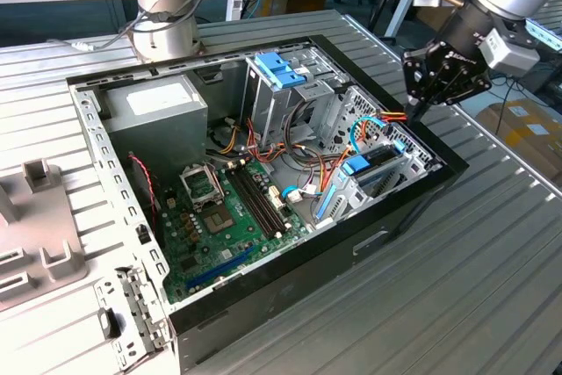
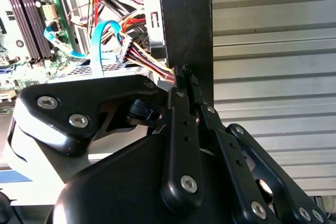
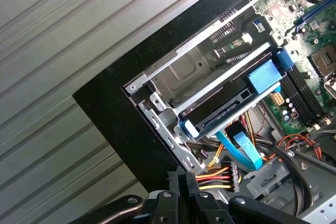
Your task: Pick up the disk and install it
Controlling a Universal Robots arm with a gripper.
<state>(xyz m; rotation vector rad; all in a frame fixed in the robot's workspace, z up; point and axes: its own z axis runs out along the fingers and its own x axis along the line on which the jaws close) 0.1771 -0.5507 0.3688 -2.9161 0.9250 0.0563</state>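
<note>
I see the disk (image 3: 226, 103) seated edge-up in a metal bay inside the computer case (image 1: 263, 292), close to the case's black front wall. It is dark and flat, with blue plastic rails (image 1: 358, 165).

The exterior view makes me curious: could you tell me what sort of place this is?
Probably a robotics lab or workshop: an opened computer case lies on a ribbed metal table, the claw hangs over it, and cardboard boxes stand behind.
</note>
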